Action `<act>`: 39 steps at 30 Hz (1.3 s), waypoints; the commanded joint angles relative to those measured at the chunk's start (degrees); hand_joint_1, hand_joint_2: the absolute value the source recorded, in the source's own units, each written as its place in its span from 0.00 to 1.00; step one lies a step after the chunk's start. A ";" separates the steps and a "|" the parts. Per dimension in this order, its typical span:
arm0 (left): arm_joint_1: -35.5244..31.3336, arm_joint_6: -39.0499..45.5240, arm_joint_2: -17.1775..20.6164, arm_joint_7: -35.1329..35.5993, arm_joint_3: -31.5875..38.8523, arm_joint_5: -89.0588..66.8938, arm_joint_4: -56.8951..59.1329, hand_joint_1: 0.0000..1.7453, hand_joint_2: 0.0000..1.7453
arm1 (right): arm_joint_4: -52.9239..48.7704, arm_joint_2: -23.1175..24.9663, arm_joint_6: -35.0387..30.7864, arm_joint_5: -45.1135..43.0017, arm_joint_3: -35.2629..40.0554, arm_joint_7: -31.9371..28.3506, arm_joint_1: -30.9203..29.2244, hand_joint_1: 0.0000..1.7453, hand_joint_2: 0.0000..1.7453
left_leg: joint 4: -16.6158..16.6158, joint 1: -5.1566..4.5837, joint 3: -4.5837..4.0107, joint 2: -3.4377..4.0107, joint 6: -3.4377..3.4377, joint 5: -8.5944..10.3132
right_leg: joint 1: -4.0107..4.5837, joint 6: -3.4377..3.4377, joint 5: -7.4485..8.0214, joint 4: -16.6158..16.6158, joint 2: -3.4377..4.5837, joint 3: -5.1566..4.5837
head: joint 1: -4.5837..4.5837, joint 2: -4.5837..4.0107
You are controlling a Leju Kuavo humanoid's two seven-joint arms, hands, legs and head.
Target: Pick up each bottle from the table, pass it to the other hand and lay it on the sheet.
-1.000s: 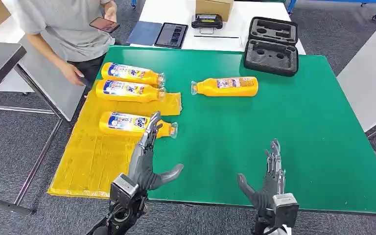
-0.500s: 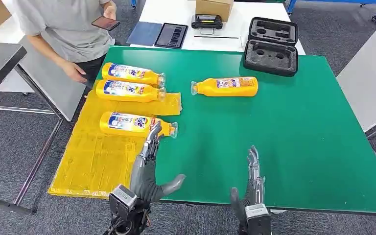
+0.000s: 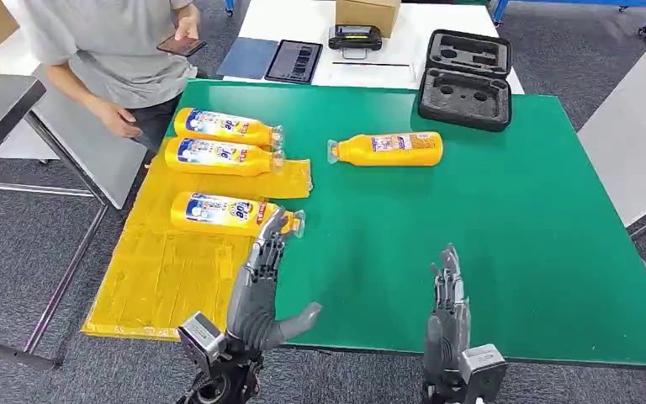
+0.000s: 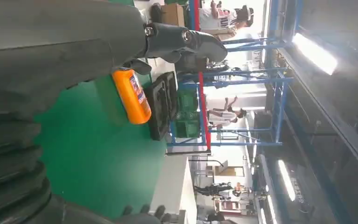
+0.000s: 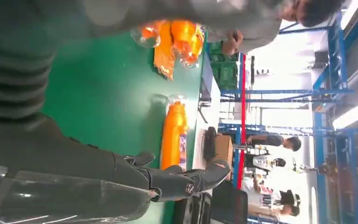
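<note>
Three orange bottles lie on the yellow sheet (image 3: 168, 269) spread over the left part of the green table (image 3: 505, 244). The nearest bottle (image 3: 227, 212) lies just beyond the fingertips of my left hand (image 3: 256, 286), which is spread flat and holds nothing. The fourth bottle (image 3: 387, 149) lies on bare table to the right of the sheet. My right hand (image 3: 446, 316), also right of the sheet, stands edge-on, fingers straight, empty.

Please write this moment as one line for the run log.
left hand: open, holds nothing | right hand: open, holds nothing | sheet: three bottles lying on it | last bottle: lying on green table, untouched
</note>
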 commanded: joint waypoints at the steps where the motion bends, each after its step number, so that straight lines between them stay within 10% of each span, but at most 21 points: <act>1: -1.64 -0.37 -0.10 0.15 1.05 0.18 3.09 0.00 1.00 | 0.22 0.53 0.13 -0.11 -2.40 0.30 -1.31 0.00 1.00 | -0.05 0.03 0.20 0.02 -0.07 -0.07 | 0.03 -0.08 -0.06 -0.05 0.02 0.20 | 0.00 0.00; 17: -2.03 5.13 3.02 0.15 -1.23 -2.14 1.94 0.00 1.00 | -5.04 6.99 6.81 3.57 -11.25 0.30 -1.90 0.00 1.00 | -0.03 0.04 0.17 0.00 -0.07 -0.05 | 0.03 -0.08 -0.06 -0.02 0.00 0.17 | 0.00 0.00; 39: -2.17 11.77 2.21 0.15 -0.97 -2.67 2.78 0.00 1.00 | -10.35 1.83 -8.99 6.54 -2.71 0.30 1.80 0.00 1.00 | -0.06 0.05 0.25 0.03 -0.07 -0.08 | 0.05 -0.10 -0.07 -0.08 0.04 0.25 | 0.00 0.00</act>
